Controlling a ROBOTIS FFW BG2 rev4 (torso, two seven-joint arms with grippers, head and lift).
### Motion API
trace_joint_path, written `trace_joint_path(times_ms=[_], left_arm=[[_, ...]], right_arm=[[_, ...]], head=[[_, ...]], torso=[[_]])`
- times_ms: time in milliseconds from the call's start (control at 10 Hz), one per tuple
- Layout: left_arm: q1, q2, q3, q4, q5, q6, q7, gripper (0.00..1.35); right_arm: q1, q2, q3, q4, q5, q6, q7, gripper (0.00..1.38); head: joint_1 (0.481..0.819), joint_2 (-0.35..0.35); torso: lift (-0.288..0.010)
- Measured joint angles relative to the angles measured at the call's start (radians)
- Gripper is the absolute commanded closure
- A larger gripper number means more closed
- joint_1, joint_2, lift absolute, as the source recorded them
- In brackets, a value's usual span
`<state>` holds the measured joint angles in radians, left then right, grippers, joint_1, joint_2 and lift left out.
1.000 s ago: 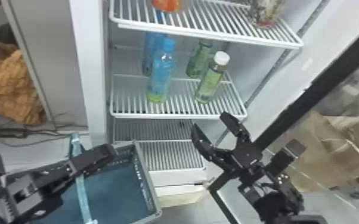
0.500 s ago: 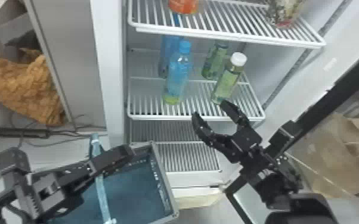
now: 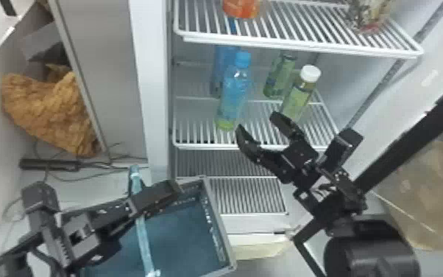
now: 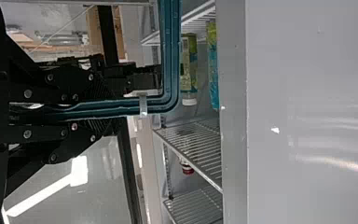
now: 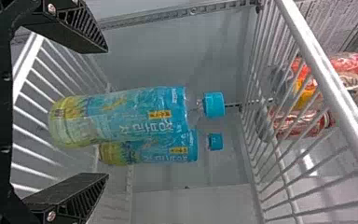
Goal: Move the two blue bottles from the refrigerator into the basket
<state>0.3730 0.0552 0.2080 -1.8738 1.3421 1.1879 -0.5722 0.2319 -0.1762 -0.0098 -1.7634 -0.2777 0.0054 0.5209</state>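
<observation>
1. Left wrist view: the left hand (image 4: 103, 109) is closed on the wall of the basket (image 4: 171, 60), steadying it.
2. Beyond the right hand's fingers, the front blue bottle (image 3: 233, 92) and rear blue bottle (image 3: 220, 68) stand on the refrigerator shelf (image 3: 209, 146). Neither is moved over; both transfers remain.
3. The right hand (image 3: 257, 121) is spread wide and holds nothing; the first grasp seems next.
4. Just past that hand stands a white-capped green bottle (image 3: 298, 92).
</observation>
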Motion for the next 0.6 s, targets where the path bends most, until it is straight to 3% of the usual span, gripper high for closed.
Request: trace_joint_path(times_ms=[600], left_arm=[[-0.012,0.000,-0.010,0.007,0.000,0.000,0.000,1.20]], right_arm=[[-0.169,-0.006,0.083,0.124,0.003,0.024,-0.042,0.10]], head=[[0.695,-0.125]], torso=[[-0.220]])
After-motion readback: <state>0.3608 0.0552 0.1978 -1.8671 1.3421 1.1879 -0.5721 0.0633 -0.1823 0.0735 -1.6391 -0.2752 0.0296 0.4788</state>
